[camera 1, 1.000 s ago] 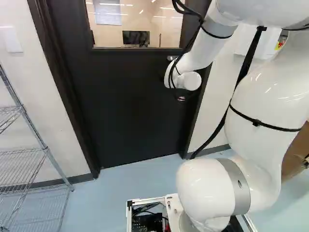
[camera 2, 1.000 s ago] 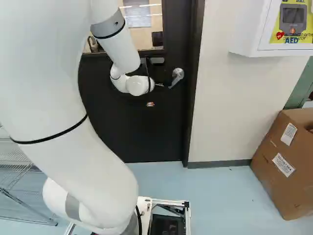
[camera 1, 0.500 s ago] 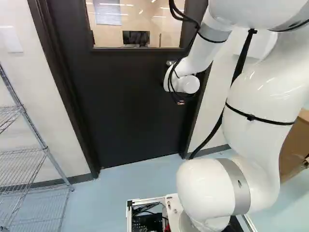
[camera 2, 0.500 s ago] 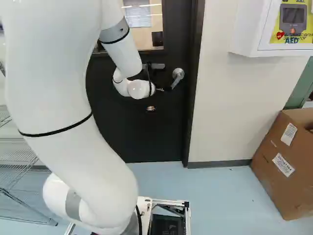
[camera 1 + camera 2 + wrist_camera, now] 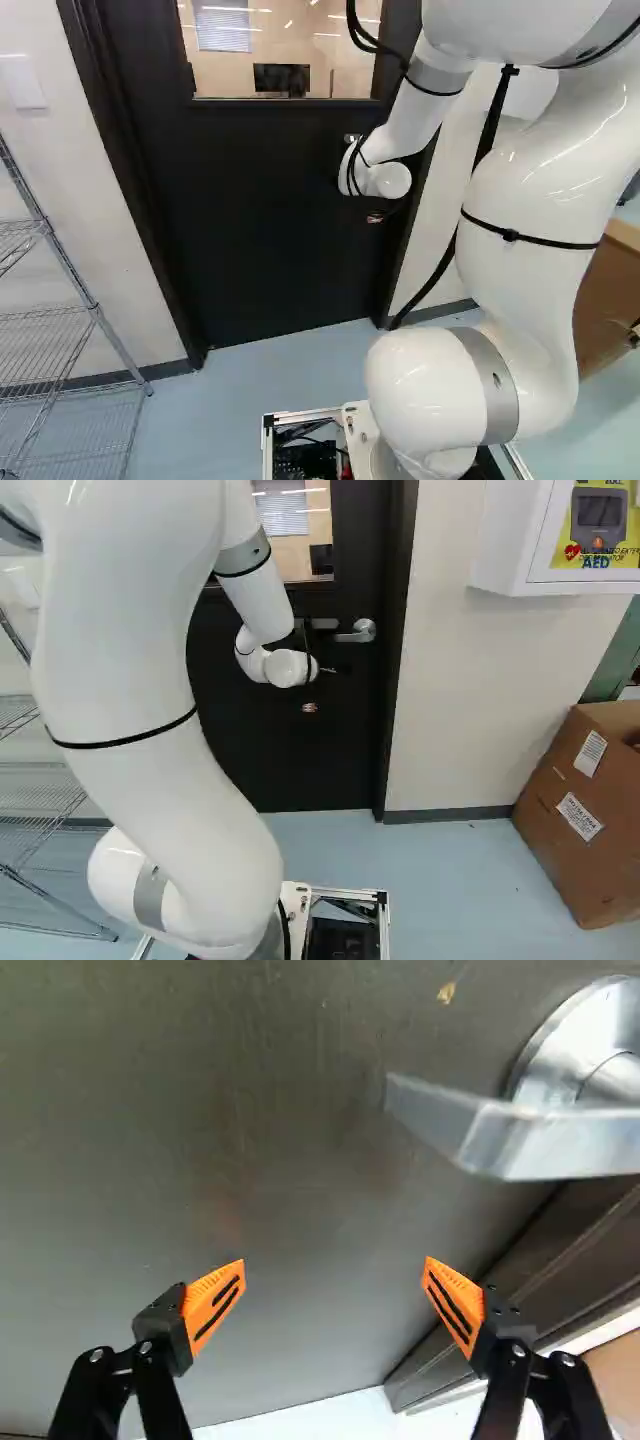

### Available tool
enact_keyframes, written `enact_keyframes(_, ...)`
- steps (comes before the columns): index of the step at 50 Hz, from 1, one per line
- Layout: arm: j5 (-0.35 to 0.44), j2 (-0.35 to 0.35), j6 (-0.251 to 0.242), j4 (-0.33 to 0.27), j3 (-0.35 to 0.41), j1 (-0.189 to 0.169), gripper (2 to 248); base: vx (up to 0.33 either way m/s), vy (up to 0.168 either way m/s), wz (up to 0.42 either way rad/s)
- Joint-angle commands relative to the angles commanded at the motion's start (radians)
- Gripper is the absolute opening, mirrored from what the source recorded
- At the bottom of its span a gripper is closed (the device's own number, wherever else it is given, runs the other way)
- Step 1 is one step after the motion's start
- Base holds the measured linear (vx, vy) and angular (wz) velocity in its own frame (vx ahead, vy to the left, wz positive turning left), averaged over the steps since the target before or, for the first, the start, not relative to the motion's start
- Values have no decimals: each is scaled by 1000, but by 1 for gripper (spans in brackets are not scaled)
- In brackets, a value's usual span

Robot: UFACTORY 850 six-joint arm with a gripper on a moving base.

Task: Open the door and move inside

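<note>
In the right base view my gripper [image 5: 328,670] is partly visible just below the lever handle [image 5: 357,632], in front of the dark door [image 5: 290,770]. The door stands closed in its frame. In the wrist view the gripper [image 5: 335,1265] is open, its orange-padded fingers wide apart with nothing between them. The silver lever [image 5: 560,1145] lies ahead of the fingers and toward the one nearer the door frame, touching neither. The lever is level in the right base view. My wrist hides most of the gripper in the left base view.
The dark door frame [image 5: 393,680] runs beside the handle. A wire shelf [image 5: 70,330] stands left of the door. At the right are a white wall cabinet [image 5: 505,555] and a cardboard box [image 5: 580,850]. The door has a window [image 5: 285,50] in its upper part.
The lever has swung from slanting downward up to level. My arm has shifted a little and its wrist has sunk slightly, leaving the gripper below the lever. The base has not moved.
</note>
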Motion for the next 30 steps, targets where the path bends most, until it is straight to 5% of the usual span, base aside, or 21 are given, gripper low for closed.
enact_keyframes(30,0,153,0,0,122,-44,247,0,0,0)
